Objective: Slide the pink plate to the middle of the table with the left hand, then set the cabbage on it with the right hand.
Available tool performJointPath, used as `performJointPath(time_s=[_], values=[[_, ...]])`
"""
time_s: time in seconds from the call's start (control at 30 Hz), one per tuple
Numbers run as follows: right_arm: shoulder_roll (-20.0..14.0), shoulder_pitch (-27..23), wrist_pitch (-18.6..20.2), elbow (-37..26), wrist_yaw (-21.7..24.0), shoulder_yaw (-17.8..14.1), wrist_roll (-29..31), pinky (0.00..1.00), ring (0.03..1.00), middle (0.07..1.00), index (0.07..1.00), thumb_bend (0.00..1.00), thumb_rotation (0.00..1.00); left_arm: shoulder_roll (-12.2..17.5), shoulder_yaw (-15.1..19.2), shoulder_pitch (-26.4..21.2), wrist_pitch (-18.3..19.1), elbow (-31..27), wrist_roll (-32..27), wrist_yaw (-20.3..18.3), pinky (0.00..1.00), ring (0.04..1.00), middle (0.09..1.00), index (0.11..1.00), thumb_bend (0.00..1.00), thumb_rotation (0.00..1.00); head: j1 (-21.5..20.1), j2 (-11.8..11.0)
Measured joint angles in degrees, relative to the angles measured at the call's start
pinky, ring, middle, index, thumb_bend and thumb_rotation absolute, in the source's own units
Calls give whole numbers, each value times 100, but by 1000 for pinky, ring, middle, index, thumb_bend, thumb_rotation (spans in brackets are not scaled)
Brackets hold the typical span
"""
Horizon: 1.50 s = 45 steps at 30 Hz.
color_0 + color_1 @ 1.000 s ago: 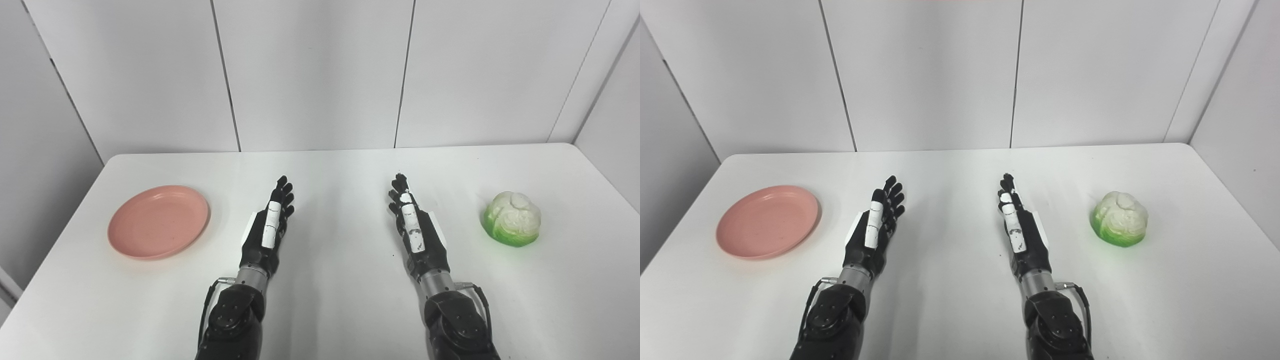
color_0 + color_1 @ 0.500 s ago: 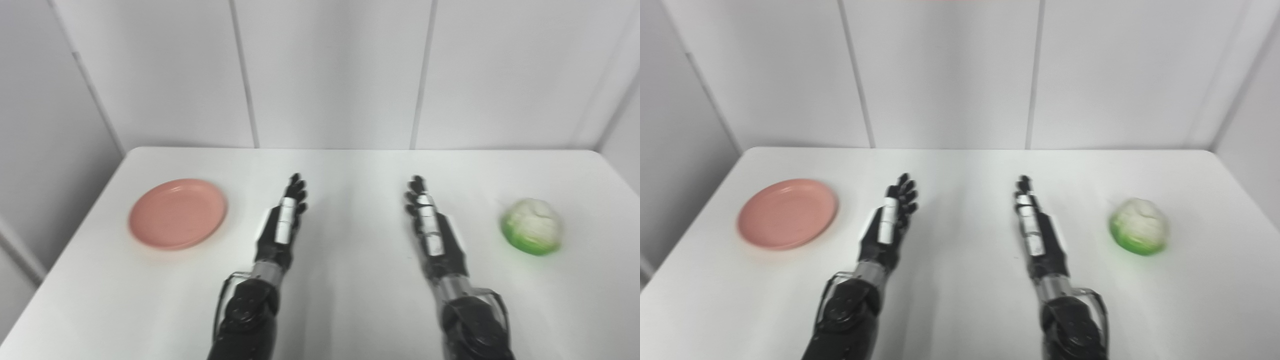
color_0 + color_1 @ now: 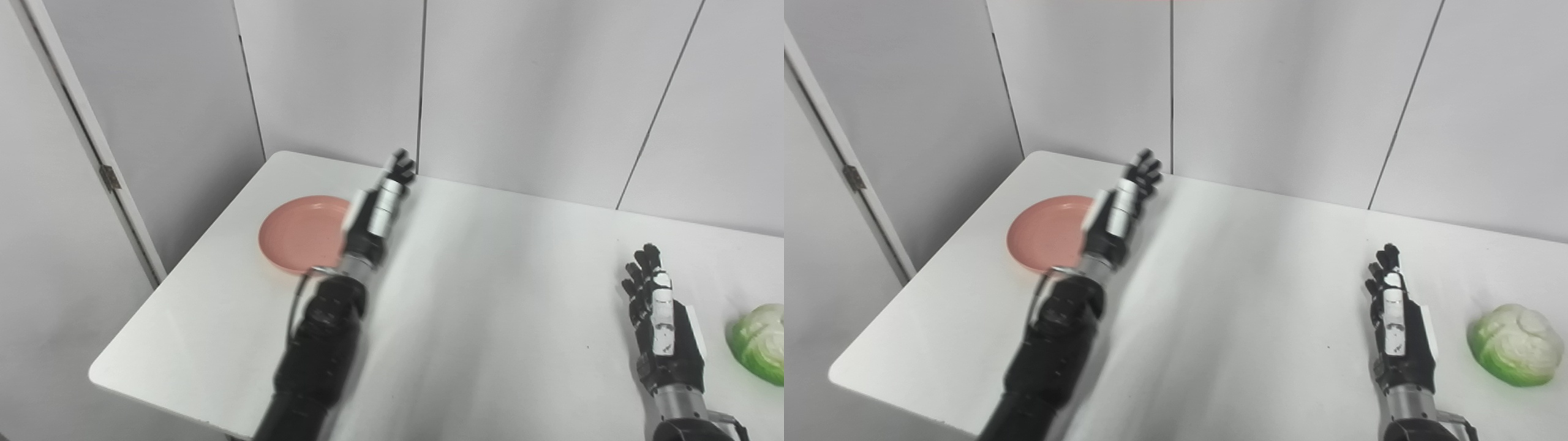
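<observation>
Hovering raised beside the round pink plate point(image 3: 1046, 233), the left hand point(image 3: 1118, 211) is holding nothing, fingers spread; the right hand point(image 3: 1398, 324) is lying wide near the green-white cabbage point(image 3: 1515, 345) on the white bench point(image 3: 1249, 282).

A white table point(image 3: 490, 318) is seen with a rounded near-left corner. Grey wall panels point(image 3: 520, 92), divided by dark vertical seams, are set behind it. A small metal hinge point(image 3: 111, 178) is fixed on a panel edge beyond the table's left side.

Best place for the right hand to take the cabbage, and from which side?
Probably from above, fingers spread over the domed top of the cabbage. It is round with no handle or edge, and sits on its base, apart from the open right hand beside it.
</observation>
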Motion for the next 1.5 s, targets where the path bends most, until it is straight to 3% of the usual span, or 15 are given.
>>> performJointPath(time_s=[0.3, 0.53, 0.73, 1.1, 1.2, 1.5], values=[[-30, -95, -163, 155, 111, -41, 51, 1000, 1000, 1000, 1000, 693, 1000, 618, 423, -53, 6, 230, 52, 367, 766, 714, 711, 714, 828, 1000, 62, -70], [-23, -102, -166, 165, 112, -60, 59, 1000, 1000, 1000, 1000, 692, 1000, 1073, 838, -154, -164, 823, 51, 681, 688, 686, 680, 679, 810, 1000, 70, -106], [-26, -98, -165, 160, 110, -64, 34, 1000, 1000, 1000, 1000, 691, 1000, 1343, 885, -164, -503, 1592, 91, 854, 688, 693, 694, 685, 818, 1000, 44, -106], [-20, -93, -165, 147, 106, -78, 18, 1000, 1000, 1000, 1000, 688, 1000, 1477, 850, -286, -968, 2530, 27, 898, 724, 697, 691, 691, 826, 1000, 44, -106], [-19, -87, -165, 137, 106, -84, 25, 1000, 1000, 1000, 1000, 683, 1000, 1458, 714, -346, -1044, 2782, 32, 881, 775, 732, 718, 713, 785, 1000, 27, -97], [-9, -64, -164, 101, 92, -98, 11, 1000, 1000, 1000, 1000, 683, 1000, 1313, 367, -446, -1336, 3431, -52, 530, 846, 790, 759, 757, 820, 1000, 0, -44]])
